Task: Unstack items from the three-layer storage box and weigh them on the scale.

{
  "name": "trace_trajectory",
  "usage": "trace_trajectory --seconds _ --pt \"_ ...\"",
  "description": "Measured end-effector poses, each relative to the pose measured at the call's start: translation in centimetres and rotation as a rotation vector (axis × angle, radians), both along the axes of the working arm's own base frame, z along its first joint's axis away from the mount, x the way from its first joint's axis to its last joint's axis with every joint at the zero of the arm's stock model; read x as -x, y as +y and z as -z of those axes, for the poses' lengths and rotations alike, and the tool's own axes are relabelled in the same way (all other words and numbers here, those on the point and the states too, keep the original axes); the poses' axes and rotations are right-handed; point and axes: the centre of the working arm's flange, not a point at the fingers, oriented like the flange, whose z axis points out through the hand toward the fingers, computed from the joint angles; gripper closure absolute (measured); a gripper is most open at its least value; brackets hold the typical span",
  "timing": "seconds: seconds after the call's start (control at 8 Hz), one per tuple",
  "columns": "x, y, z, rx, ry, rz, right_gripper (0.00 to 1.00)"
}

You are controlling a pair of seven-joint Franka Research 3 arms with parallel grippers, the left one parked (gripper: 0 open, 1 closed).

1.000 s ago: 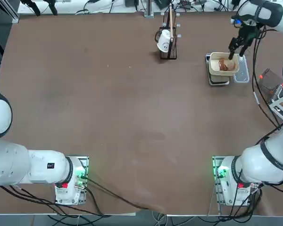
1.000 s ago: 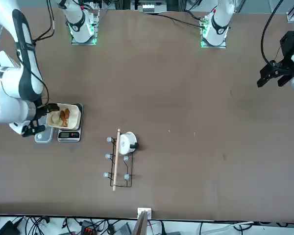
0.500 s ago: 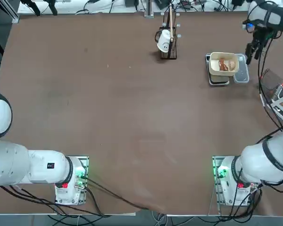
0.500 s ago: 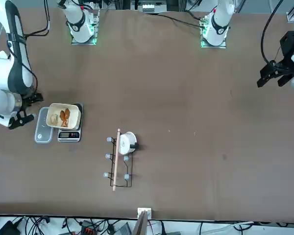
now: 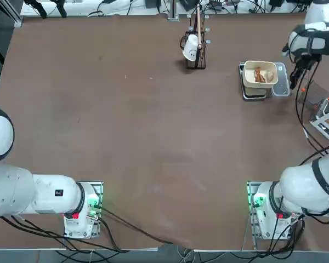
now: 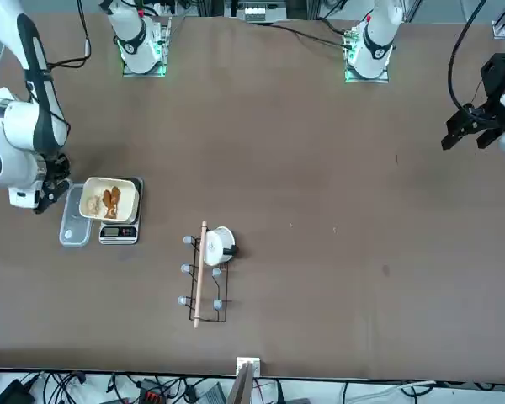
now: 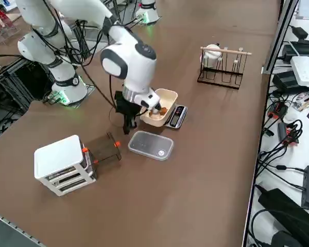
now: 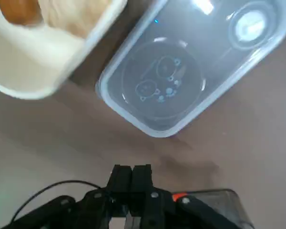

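Note:
The scale sits at the far right of the table with its cream bowl on top. A reddish-brown lumpy piece and a tan bun-like piece lie inside the bowl. A pale translucent lid lies flat beside the scale. My right gripper hangs just right of that lid, low over the table, empty. In the wrist view my gripper has its fingers together, with the lid and the bowl beyond them. The white three-layer storage box stands further towards the table's right edge.
A black wire stand with a white cup stands at the far middle. A translucent drawer with red-orange bits lies on the table between the storage box and my gripper. Cables trail beside the right arm.
My right gripper has left the bowl, swung out to the right and come back down beside the translucent lid. Both pieces stay in the bowl.

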Motion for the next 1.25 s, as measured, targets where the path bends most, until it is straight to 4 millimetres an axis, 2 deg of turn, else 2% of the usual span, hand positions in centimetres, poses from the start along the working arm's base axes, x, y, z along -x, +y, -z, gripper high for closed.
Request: trace_trajectory --seconds 0.38,0.88,1.25 --pt "1.8 -1.5 1.4 0.006 0.039 -0.015 0.98" --pt "3.3 -6.1 1.2 0.081 0.053 -0.044 0.98" --pt "4.6 -8.9 1.1 0.088 0.056 -0.005 0.98"
